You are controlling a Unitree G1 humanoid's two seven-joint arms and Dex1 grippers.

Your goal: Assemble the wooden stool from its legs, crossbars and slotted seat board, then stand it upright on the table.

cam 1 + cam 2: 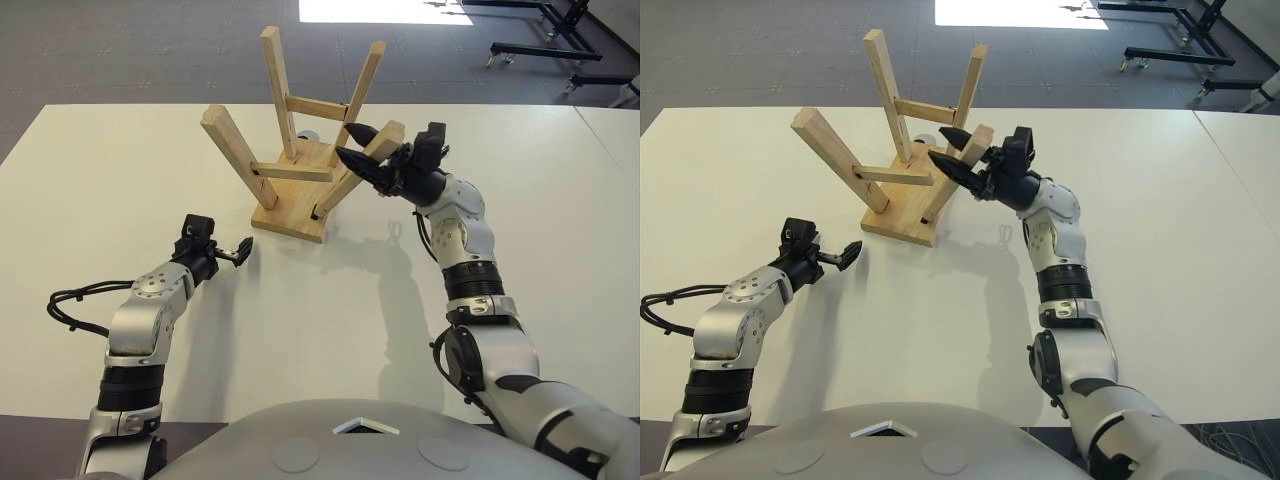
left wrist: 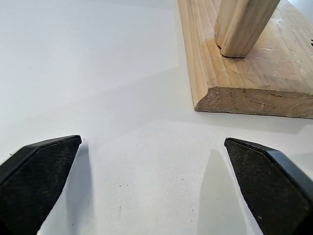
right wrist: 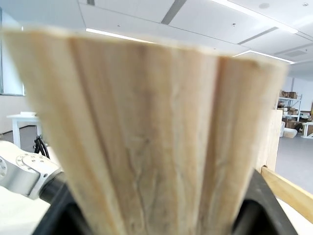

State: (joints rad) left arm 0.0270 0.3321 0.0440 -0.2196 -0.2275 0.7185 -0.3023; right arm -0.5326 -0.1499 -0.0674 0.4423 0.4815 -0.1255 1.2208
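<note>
Closest in, the left gripper (image 1: 242,250) sits low over the white table (image 1: 120,180), its two black fingers (image 2: 39,171) spread wide apart with nothing between them but bare tabletop. Just ahead of it is the near left corner of the seat board (image 2: 254,98), close but not touched.

Farther out, the right gripper (image 1: 346,140) is raised off the table at the top end of the near right leg (image 1: 390,138). In the right wrist view the pale, straight-grained leg (image 3: 146,137) fills the space between the two dark fingers, which are closed against its sides.

That leg belongs to the wooden stool (image 1: 300,170), which stands upside down, its seat board (image 1: 290,218) lying on the table and all four square legs pointing up and splaying outward. One crossbar (image 1: 318,108) joins the two far legs high up; another crossbar (image 1: 290,172) runs lower down from the near left leg. The wood is light and unfinished, with the grain showing on the board's cut end.

The stool is set in the far middle of the table, not far from the back edge, with grey floor beyond. Wide open tabletop lies to its left, to its right and in front, between the two arms. A seam on the far right marks a neighbouring table (image 1: 615,140).
</note>
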